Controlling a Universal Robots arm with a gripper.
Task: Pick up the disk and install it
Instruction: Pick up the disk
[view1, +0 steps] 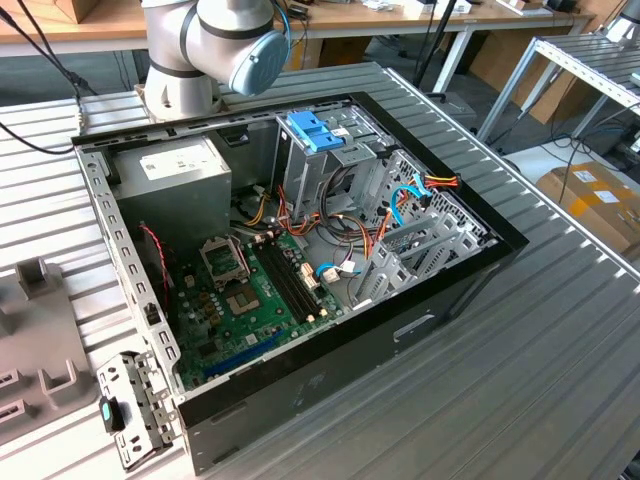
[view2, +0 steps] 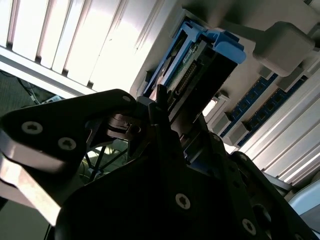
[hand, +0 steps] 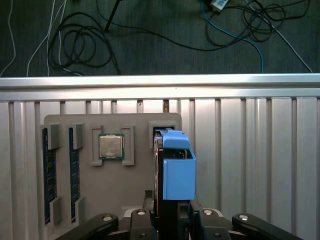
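- The gripper (hand: 172, 212) clamps the disk (hand: 178, 172), which stands on edge with its blue rail toward the first wrist view.
- The disk sits over a slot in the grey tray (hand: 135, 125), near a processor chip (hand: 110, 146); it possibly touches the slot.

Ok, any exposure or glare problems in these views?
Second wrist view: the table slats blow out white and the gripper is a dark silhouette, though the disk is legible. First wrist view and exterior view: evenly lit, no harsh glare.
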